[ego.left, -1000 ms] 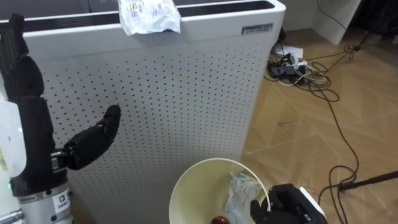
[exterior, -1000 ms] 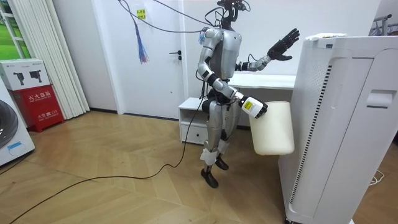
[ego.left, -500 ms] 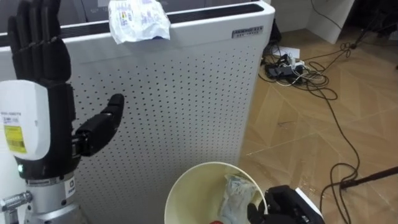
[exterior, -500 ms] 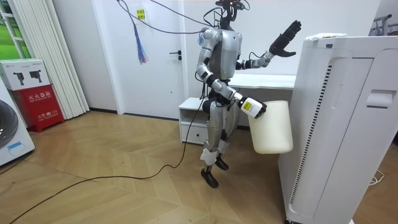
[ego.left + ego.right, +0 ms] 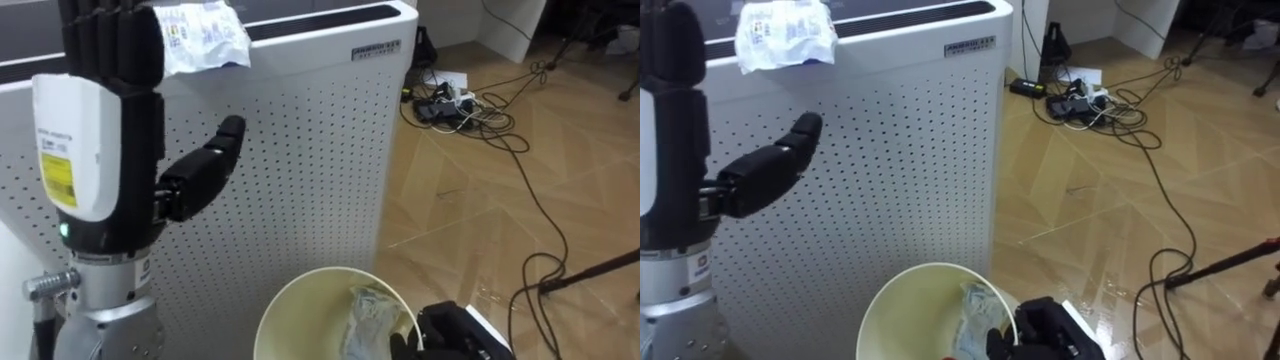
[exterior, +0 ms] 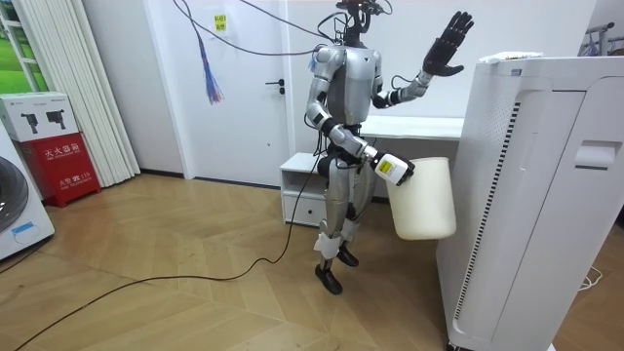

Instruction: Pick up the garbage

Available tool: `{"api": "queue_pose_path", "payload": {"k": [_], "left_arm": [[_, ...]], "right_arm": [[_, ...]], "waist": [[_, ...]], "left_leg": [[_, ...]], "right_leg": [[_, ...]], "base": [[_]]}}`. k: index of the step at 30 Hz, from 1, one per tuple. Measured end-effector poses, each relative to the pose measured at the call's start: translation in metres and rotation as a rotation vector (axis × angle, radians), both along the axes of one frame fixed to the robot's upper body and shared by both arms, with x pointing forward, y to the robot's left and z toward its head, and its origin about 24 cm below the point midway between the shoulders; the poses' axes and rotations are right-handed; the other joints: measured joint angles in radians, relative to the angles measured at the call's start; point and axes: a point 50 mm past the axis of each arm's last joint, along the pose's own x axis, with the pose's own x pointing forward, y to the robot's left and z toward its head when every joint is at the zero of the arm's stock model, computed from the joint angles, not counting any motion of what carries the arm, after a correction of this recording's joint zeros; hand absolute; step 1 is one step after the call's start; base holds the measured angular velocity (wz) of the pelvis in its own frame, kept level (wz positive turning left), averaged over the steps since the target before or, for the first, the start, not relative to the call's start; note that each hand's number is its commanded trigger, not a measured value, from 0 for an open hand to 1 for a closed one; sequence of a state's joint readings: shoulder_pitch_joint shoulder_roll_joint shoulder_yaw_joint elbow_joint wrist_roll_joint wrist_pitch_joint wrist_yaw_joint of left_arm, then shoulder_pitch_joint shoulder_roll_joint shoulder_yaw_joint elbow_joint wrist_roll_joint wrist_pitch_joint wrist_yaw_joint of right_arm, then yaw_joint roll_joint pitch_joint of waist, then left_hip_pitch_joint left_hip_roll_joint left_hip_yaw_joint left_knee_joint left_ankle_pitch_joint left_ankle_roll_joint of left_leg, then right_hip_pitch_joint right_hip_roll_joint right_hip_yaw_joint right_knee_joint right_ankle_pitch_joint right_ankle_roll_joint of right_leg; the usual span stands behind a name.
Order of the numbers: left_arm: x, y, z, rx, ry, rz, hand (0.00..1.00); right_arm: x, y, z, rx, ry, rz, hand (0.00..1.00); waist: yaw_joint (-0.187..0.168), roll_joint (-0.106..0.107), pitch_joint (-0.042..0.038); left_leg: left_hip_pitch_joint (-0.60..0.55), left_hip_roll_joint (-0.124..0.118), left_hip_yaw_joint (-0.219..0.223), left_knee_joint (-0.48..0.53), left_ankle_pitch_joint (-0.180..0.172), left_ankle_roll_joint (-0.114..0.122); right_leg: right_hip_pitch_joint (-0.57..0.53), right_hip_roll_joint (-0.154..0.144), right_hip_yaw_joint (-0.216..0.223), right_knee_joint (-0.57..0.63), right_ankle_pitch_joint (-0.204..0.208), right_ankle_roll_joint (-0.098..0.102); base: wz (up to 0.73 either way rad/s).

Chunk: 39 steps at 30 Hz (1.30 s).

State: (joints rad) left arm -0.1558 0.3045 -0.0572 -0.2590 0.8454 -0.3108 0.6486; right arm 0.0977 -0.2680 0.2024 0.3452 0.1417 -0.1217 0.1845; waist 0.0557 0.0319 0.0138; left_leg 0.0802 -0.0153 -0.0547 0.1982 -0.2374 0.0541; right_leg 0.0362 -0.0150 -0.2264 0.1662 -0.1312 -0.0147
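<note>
Wrapper (image 5: 200, 35) crosswise atop cabinet (image 5: 320, 150); left hand (image 5: 100, 130) straight-fingered; right hand (image 5: 455, 335) tight round bin (image 5: 300, 283)

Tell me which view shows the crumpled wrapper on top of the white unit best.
The right eye view: the wrapper lies unobstructed on the white unit, clear of the raised left hand. In the left eye view that hand covers its left edge. The room view shows a small pale scrap.
</note>
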Motion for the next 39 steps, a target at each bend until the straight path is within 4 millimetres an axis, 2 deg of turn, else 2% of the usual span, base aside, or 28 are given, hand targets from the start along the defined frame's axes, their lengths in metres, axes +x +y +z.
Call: {"api": "queue_pose_path", "payload": {"k": [5, 7, 10, 16, 18, 23, 28, 39], "left_arm": [[0.002, -0.001, 0.001, 0.057, 0.031, -0.010, 0.00], [0.003, -0.003, 0.000, 0.080, 0.050, -0.020, 0.00], [0.006, -0.003, -0.001, 0.112, 0.081, -0.016, 0.00], [0.012, -0.001, -0.005, 0.176, 0.159, 0.055, 0.00], [0.014, 0.002, -0.006, 0.200, 0.193, 0.078, 0.00], [0.018, 0.006, -0.009, 0.248, 0.271, 0.117, 0.00], [0.020, 0.008, -0.010, 0.283, 0.306, 0.152, 0.00], [0.023, 0.012, -0.014, 0.336, 0.322, 0.210, 0.00]], "right_arm": [[-0.001, 0.000, 0.000, -0.011, 0.004, 0.014, 1.00], [-0.001, 0.000, 0.000, -0.011, 0.004, 0.015, 1.00], [-0.001, 0.000, 0.000, -0.013, 0.006, 0.029, 1.00], [-0.001, 0.001, -0.002, -0.057, 0.036, 0.081, 1.00], [-0.001, 0.001, -0.003, -0.065, 0.044, 0.093, 1.00], [-0.002, 0.000, -0.003, -0.070, 0.062, 0.104, 1.00], [-0.001, -0.005, 0.000, -0.094, 0.058, 0.118, 1.00], [0.003, -0.003, 0.007, -0.115, 0.017, 0.127, 1.00]], "waist": [[-0.018, 0.008, 0.0048], [-0.025, 0.016, 0.0100], [-0.027, 0.024, 0.0121], [-0.027, 0.040, 0.0065], [-0.026, 0.042, 0.0060], [-0.027, 0.046, 0.0031], [-0.026, 0.064, -0.0105], [-0.026, 0.062, -0.0099]], "left_leg": [[0.000, 0.000, 0.003, -0.001, 0.000, 0.000], [0.000, 0.000, 0.002, -0.001, 0.000, 0.000], [-0.001, 0.001, 0.002, -0.002, 0.000, 0.000], [-0.001, 0.001, 0.005, -0.002, 0.000, 0.000], [-0.001, 0.003, 0.024, -0.002, 0.000, 0.000], [-0.004, 0.003, 0.038, -0.001, 0.000, 0.000], [-0.003, 0.003, 0.041, -0.001, 0.000, 0.000], [0.002, 0.003, 0.043, -0.006, 0.004, 0.000]], "right_leg": [[0.000, 0.000, 0.001, 0.000, 0.000, 0.000], [0.000, 0.000, 0.001, 0.000, 0.000, 0.000], [-0.001, 0.001, 0.004, -0.001, -0.001, 0.001], [-0.002, 0.000, 0.004, -0.001, -0.001, 0.001], [-0.002, 0.000, 0.006, -0.001, -0.001, 0.001], [-0.005, -0.001, 0.009, 0.000, -0.001, 0.001], [-0.006, -0.002, 0.013, 0.002, -0.001, 0.001], [-0.004, -0.002, 0.011, 0.004, -0.001, 0.001]], "base": [[-0.01], [0.00], [0.00], [0.00], [0.00], [0.00], [0.00], [0.00]]}}
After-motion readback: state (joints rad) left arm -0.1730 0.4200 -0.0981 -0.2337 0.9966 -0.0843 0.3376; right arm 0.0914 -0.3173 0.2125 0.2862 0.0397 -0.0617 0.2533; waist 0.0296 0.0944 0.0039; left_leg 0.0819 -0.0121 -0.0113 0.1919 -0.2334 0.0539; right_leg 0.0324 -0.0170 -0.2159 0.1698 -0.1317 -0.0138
